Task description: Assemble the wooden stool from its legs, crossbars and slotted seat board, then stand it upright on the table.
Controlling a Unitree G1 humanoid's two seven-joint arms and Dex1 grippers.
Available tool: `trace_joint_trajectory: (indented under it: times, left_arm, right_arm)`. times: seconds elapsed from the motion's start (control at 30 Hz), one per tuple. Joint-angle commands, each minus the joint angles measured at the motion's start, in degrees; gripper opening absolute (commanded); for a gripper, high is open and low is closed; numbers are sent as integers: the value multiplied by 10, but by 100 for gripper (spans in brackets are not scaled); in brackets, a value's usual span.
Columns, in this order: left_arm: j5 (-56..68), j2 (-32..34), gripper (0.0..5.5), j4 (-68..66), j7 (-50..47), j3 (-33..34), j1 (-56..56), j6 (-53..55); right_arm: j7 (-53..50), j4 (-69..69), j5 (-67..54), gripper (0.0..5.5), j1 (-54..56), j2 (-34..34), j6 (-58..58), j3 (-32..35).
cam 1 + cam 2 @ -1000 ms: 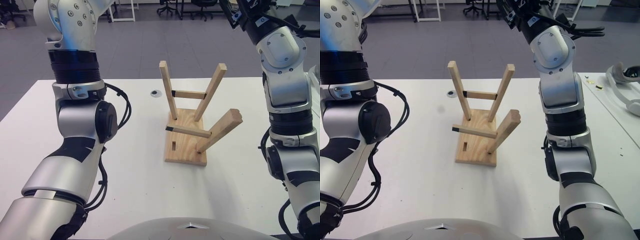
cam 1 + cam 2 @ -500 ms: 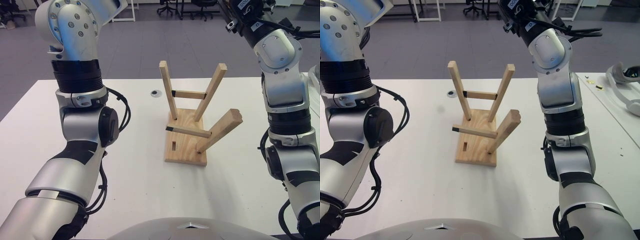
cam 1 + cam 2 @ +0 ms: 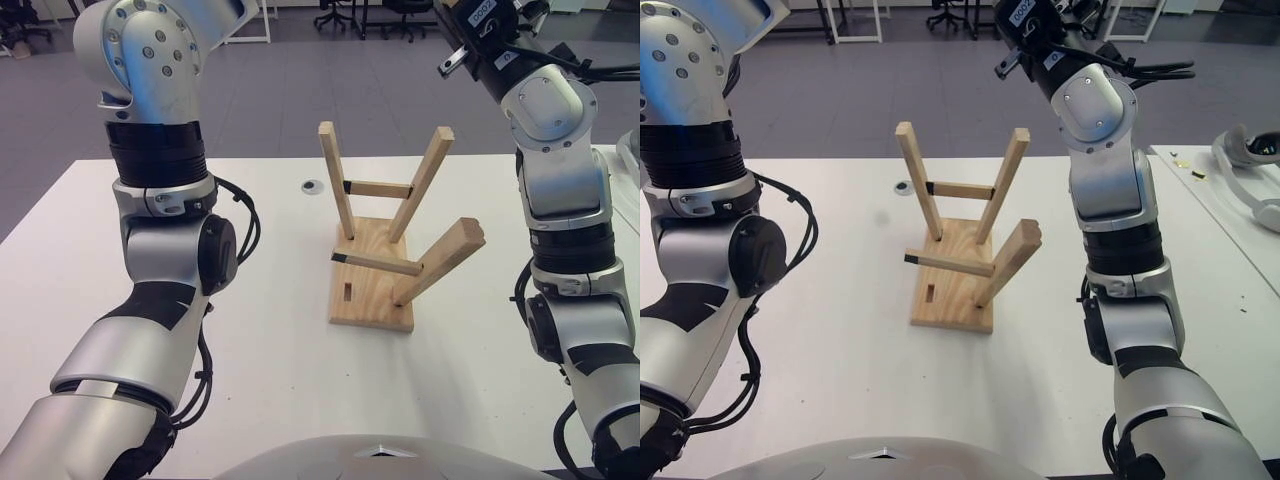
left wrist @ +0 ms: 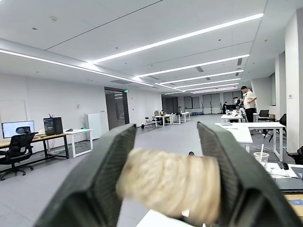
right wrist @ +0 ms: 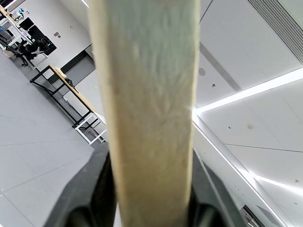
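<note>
The part-built stool rests upside down mid-table, its slotted seat board [image 3: 372, 290] lying flat. Two legs [image 3: 336, 180] [image 3: 421, 185] stand at the far side, joined by a crossbar [image 3: 380, 188]. A third leg [image 3: 440, 262] leans at the near right, and a second crossbar [image 3: 378, 263] reaches from it. One slot [image 3: 347, 292] in the board is open. Both arms are raised high above the table. My left gripper [image 4: 166, 137] is shut on the end of a pale wooden piece [image 4: 170, 182]. My right gripper [image 5: 149, 189] is shut on a long wooden leg [image 5: 147, 94].
The white table [image 3: 250, 350] has bare room to the left and in front of the stool. A small dark disc [image 3: 312, 186] lies behind the stool. A white device [image 3: 1250, 160] sits on the neighbouring table at the right.
Both raised arms have swung slightly, the left one rightward and the right one leftward. The stool has stayed where it was.
</note>
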State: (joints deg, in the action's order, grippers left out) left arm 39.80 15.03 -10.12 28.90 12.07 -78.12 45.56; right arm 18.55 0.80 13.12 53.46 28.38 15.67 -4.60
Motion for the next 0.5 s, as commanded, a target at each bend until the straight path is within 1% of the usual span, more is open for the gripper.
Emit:
trace_joint_trajectory:
  times: [0.03,0.13,0.27,0.5]
  left_arm:
    - [1,5,310,-3,-1,8,7,-11]
    - [1,5,360,3,10,5,18,-22]
    - [4,3,429,18,35,-6,32,-33]
    - [14,4,432,28,59,-10,38,-33]
  right_arm:
    - [-2,4,-4,102,-3,-5,4,10]
    - [-4,2,-14,102,-4,-12,5,17]
    - [16,-1,-64,102,-5,-37,17,36]
    - [59,2,-153,102,-9,-59,54,55]
